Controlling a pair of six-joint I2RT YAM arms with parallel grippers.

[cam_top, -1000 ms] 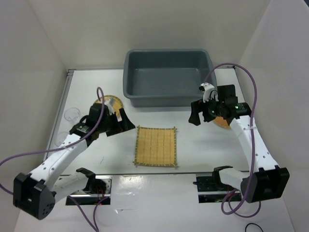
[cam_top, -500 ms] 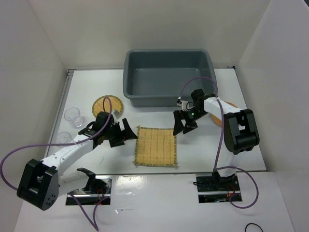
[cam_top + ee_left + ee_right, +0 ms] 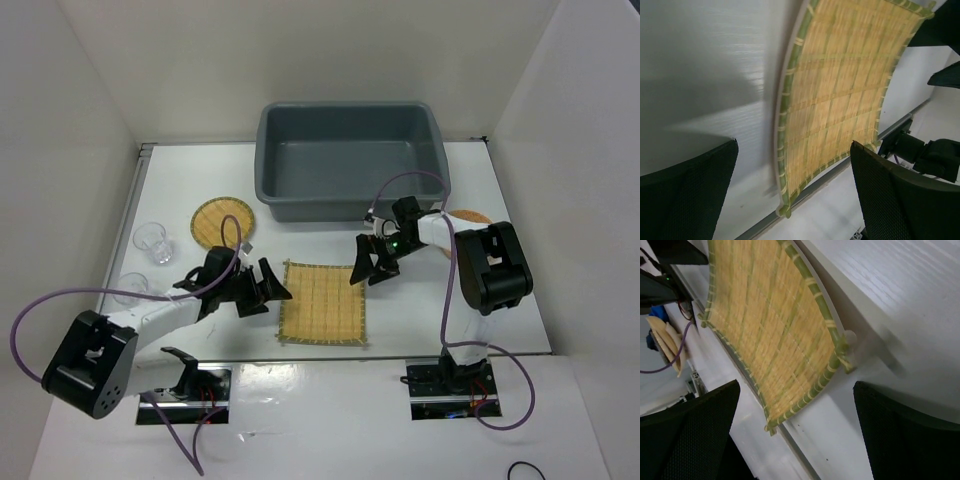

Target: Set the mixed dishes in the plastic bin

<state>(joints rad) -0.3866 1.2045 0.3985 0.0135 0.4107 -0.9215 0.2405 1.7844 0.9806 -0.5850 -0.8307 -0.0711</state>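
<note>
Facing each other across the white worktop (image 3: 420, 315), both tools stand wide open with nothing held.

Left tool (image 3: 272, 293): jaws spread wide. The square yellow woven bamboo mat (image 3: 322, 302) lies flat directly ahead of it, with the mat's near edge about at the fingertips. The left wrist view shows that edge between the two fingers (image 3: 687, 192). Contact cannot be judged.

Right tool (image 3: 363, 273): jaws spread wide, poised at the mat's far right corner. The right wrist view shows the corner (image 3: 842, 357) between the fingers, apart from both.

- Large grey rectangular plastic bin (image 3: 340, 207): beyond both tools, holding no dishes.
- Yellow woven green-rimmed disc (image 3: 222, 222): beyond the left tool.
- Small clear glass cup (image 3: 150, 240): well off to its outer side.
- Plain orange-brown round disc (image 3: 470, 216): behind the right tool, partly hidden by the arm.
</note>
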